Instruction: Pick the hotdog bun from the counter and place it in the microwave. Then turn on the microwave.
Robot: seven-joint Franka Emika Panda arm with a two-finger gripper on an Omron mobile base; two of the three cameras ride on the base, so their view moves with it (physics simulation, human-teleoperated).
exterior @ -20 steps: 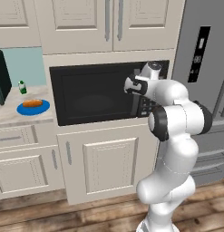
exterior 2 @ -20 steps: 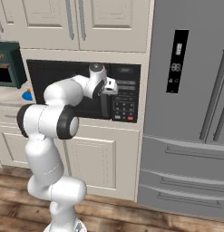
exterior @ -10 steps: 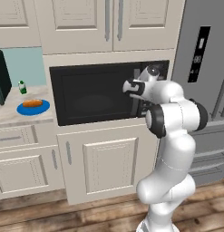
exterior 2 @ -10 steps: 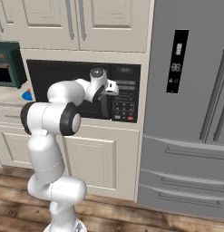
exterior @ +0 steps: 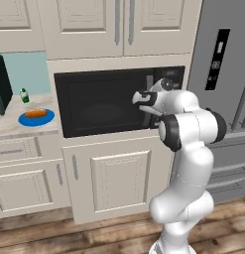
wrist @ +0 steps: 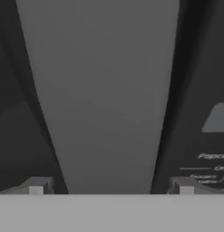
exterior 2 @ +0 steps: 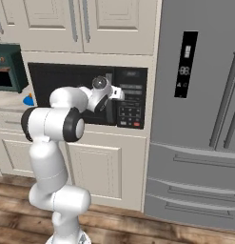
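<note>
Hotdog bun [exterior: 35,113] on blue plate [exterior: 36,118], end effector [wrist: 111,186] spread astride microwave [exterior: 101,101] handle [wrist: 104,95], fingertips in view.

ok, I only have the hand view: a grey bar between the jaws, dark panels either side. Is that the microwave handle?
Observer: Yes. The left base view has the gripper at the vertical handle of the microwave, whose door is closed.
Operator: Where's the bun?
Observer: The hotdog bun lies on a blue plate on the counter, left of the microwave.
Operator: Anything else up there?
Observer: A small green bottle stands behind the plate, beside a dark green appliance.
Operator: And right of the microwave?
Observer: A grey fridge stands directly beside the button panel.
</note>
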